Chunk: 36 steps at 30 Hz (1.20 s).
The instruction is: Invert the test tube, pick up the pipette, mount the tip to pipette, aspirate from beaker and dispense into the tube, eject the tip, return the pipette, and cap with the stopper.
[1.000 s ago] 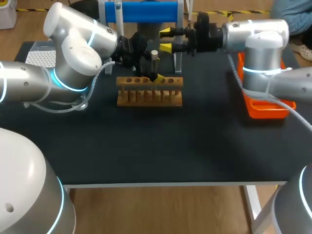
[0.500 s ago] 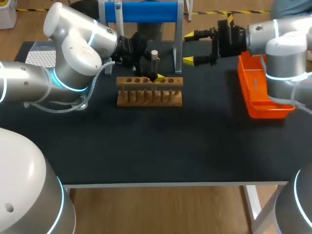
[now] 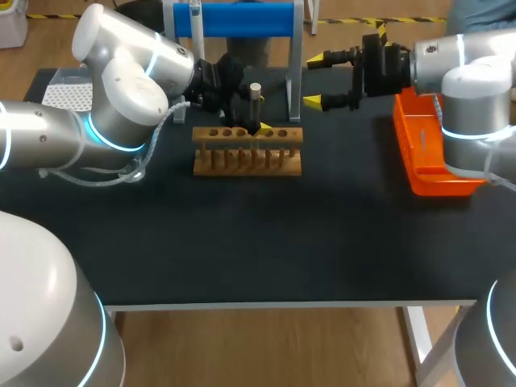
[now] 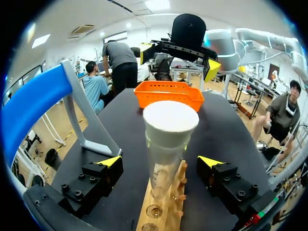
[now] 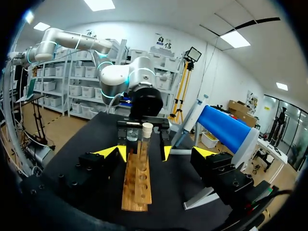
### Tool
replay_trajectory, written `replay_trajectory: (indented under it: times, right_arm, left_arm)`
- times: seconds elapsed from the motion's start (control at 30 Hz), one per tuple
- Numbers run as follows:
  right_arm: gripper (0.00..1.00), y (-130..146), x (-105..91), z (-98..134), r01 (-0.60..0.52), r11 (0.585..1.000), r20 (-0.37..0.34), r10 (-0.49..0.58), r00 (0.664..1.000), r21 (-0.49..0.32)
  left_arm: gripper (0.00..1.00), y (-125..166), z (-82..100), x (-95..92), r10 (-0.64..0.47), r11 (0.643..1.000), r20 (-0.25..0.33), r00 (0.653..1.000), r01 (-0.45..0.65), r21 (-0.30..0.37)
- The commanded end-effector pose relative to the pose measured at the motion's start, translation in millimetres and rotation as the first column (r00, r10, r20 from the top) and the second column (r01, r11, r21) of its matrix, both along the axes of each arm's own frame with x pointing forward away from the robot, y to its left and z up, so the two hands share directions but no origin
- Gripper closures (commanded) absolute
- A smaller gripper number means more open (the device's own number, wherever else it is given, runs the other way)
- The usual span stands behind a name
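A clear test tube [image 3: 255, 109] with a pale stopper [image 3: 255, 87] on top stands upright in the wooden rack [image 3: 247, 153]. My left gripper [image 3: 250, 121] is open around it, and in the left wrist view the fingers [image 4: 108, 163] stand well clear of the tube [image 4: 166, 163] on both sides. The right gripper [image 3: 316, 80] hovers open to the right of the rack, holding nothing. From the right wrist view, that gripper [image 5: 156, 153] faces the stoppered tube [image 5: 144, 139], the rack [image 5: 137, 185] and the left gripper [image 5: 144, 153].
A blue-topped stand [image 3: 234, 18] rises behind the rack. An orange tray [image 3: 435, 157] lies at the right side of the table. A white tip box [image 3: 64, 93] sits at the far left behind my left arm.
The right gripper has pulled back to the right, away from the tube's top, and spread its fingers wider. The stopper stays on the tube. The left arm has not moved.
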State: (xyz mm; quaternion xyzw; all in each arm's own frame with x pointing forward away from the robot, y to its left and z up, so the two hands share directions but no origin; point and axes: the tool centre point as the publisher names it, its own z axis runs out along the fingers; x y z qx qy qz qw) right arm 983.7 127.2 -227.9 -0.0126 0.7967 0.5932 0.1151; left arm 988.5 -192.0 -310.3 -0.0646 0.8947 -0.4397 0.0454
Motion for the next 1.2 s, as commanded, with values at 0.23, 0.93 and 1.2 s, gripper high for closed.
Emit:
replay_trajectory:
  times: [0.23, 0.93, 1.2]
  right_arm:
    - [0.00, 0, 0.2, 0, -0.001, 1.000, -0.001, 0.001, 1.000, -0.002]
    - [0.00, 0, 0.2, 0, -0.001, 1.000, -0.001, 0.001, 1.000, -0.002]
    - [0.00, 0, 0.2, 0, -0.001, 1.000, -0.001, 0.001, 1.000, -0.002]
  left_arm:
    - [0.00, -5, 8.0, -5.7, 0.012, 0.998, -0.001, 1.000, -0.012, 0.057]
    - [0.00, 13, 7.6, -24.0, 0.097, 0.992, -0.001, 0.995, -0.097, 0.080]
    - [0.00, 29, 9.6, -34.3, 0.147, 0.984, 0.007, 0.989, -0.147, 0.096]
